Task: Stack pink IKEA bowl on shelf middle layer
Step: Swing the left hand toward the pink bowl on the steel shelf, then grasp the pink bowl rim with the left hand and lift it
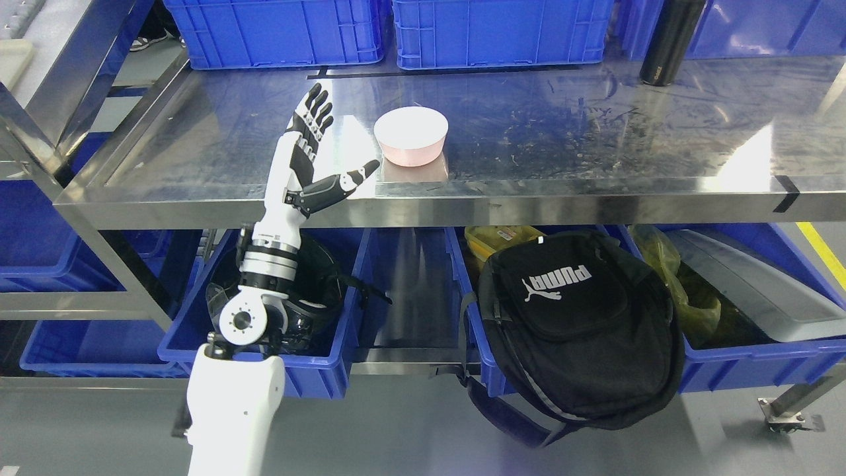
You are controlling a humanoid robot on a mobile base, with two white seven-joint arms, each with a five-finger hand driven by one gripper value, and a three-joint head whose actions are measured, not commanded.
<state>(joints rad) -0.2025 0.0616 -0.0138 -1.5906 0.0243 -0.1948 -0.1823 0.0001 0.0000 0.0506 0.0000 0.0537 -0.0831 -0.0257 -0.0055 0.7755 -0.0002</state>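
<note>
Nearest the camera, a smooth white forearm shell rises from the bottom edge at lower left, jointed by a round metal wrist disc to a slimmer white and black segment. It ends in the left hand (305, 153), held upright over the front of a steel shelf (595, 192). Its four black-tipped fingers (316, 109) are straight and close together, pointing away from the camera; the thumb sticks out sideways to the right. The hand holds nothing.

Just beside the thumb tip, apart from it, a pink bowl (411, 136) sits on the shelf. It is round, matte, with sloping sides; its wide pale top and narrower base show it is upright.

The shelf surface is scuffed, glossy metal with bright reflections. At its back stand ribbed blue plastic crates (390, 30), cut off by the top edge, and a dark cylindrical bottle (667, 41) at far right.

Below the shelf, blue bins (747, 363) hold partly hidden things: a dark helmet-like object behind the arm, yellow bags, a grey panel. A soft black backpack (575, 324) hangs over one bin's front.
</note>
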